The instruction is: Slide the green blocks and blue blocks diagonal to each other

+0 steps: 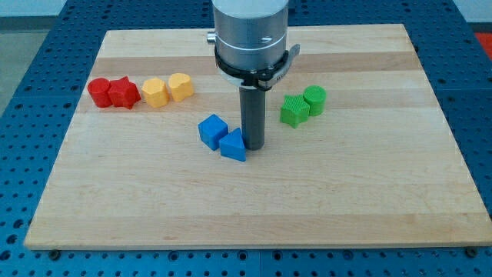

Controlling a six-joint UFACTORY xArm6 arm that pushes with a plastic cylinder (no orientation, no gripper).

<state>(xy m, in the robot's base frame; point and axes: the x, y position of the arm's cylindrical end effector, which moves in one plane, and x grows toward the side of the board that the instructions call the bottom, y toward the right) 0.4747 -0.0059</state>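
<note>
My tip [253, 146] touches the blue triangular block [233, 145], which lies at its 9 o'clock; the blue cube [213, 131] sits at the triangle's 10 o'clock, touching it. The 2 green blocks [302, 105] rest side by side at the tip's 2 o'clock. Rod only: no hand to open or clench, nothing grasped. No containers on the wooden board [254, 208]. Judgement: the 2 pairs already lie roughly diagonal.

A single camera looks down at an angle from the front edge of the wooden tabletop [254, 208], near enough to show almost the whole board.
</note>
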